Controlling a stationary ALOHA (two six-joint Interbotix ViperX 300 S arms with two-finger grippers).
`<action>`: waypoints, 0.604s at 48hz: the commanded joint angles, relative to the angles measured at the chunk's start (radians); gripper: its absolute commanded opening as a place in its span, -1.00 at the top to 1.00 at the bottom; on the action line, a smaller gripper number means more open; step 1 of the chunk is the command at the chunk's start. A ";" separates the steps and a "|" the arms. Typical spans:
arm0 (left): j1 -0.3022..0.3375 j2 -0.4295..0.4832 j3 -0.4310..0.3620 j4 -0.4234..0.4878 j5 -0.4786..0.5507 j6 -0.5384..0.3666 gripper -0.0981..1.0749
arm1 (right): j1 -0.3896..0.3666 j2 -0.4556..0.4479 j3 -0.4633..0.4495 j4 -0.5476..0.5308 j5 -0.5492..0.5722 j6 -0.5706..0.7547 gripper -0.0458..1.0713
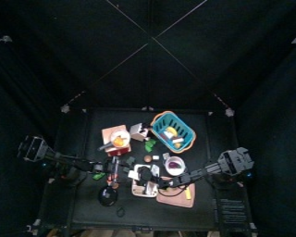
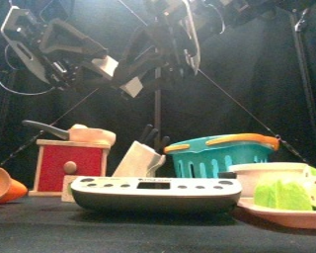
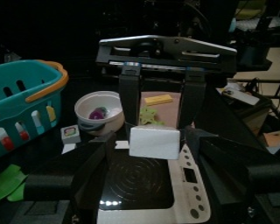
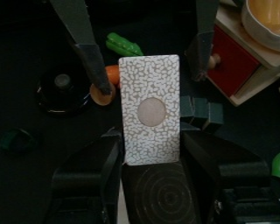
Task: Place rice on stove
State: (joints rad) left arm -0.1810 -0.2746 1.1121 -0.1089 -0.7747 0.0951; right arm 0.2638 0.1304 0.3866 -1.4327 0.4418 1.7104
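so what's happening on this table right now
Both arms meet over a flat black induction stove at the table's front. The right gripper holds a white speckled rice box upright above its ringed plate, not yet let go. The left gripper faces that box from the other side. A teal plastic basket and a red toy cabinet stand behind.

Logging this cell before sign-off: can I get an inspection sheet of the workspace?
surface: black table, crowded in the middle.
job's things: rice box over the stove, contact unclear.
clutter: teal basket, white bowl, red box.
grippers: right tool at the rice box, grip unclear; left tool open, facing the stove.
cables: nothing seen on the table.
surroundings: black curtains; stands beyond them.
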 commanded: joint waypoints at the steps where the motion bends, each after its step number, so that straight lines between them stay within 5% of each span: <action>1: 0.000 -0.005 -0.009 0.000 -0.009 0.002 -0.82 | 0.000 -0.023 -0.009 0.000 0.002 0.002 -0.17; 29: 0.000 -0.041 0.018 -0.002 -0.009 0.002 -0.82 | 0.000 -0.023 -0.008 0.100 0.008 0.002 -0.17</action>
State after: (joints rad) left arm -0.1810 -0.2976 1.1351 -0.1089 -0.7731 0.0951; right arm 0.2654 0.1319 0.3881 -1.3484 0.4433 1.7104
